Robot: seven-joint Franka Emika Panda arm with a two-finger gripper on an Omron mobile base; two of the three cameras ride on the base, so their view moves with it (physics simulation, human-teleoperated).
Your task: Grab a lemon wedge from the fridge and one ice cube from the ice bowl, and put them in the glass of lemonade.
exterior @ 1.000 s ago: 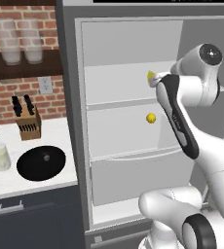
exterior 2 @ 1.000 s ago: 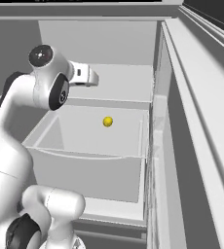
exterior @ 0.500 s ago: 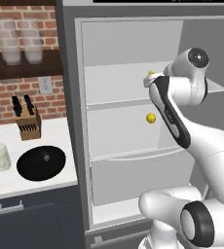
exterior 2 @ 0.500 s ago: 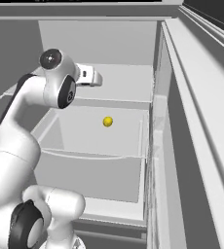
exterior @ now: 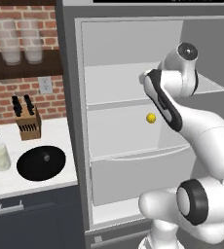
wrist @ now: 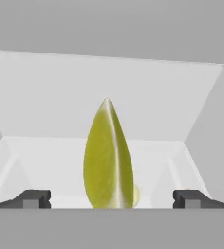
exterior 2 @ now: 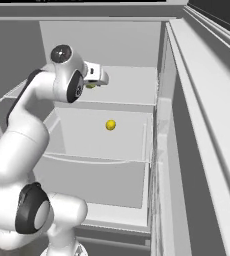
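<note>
**Gripper up at the fridge shelf, wedge sitting between the fingers**

So the fridge [exterior: 133, 63] is open and the arm is reaching into the upper shelf. In the hand view the lemon wedge [wrist: 108, 155] stands upright, pointed tip up, right in the middle between the two fingertips [wrist: 33, 198]. The gripper [wrist: 109, 199] is spread wide, with a clear gap on both sides of the wedge, so nothing is clamped. White back wall of the shelf sits behind it.

From the right base view you can just catch a bit of the yellow-green wedge [exterior 2: 91, 85] peeking out under the hand, near the front edge of that upper shelf. The gripper [exterior 2: 101, 76] points toward the back of the fridge there.

One shelf lower there's a small yellow ball [exterior: 151, 117], well apart from the wedge and roughly mid-shelf.

Over on the tabletop [exterior: 2, 177] left of the fridge: the ice bowl [exterior: 41, 163] sits near the front edge, the glass [exterior: 0, 156] is just beside it toward the left edge, and a knife block [exterior: 27, 121] stands at the back by the brick wall.
</note>
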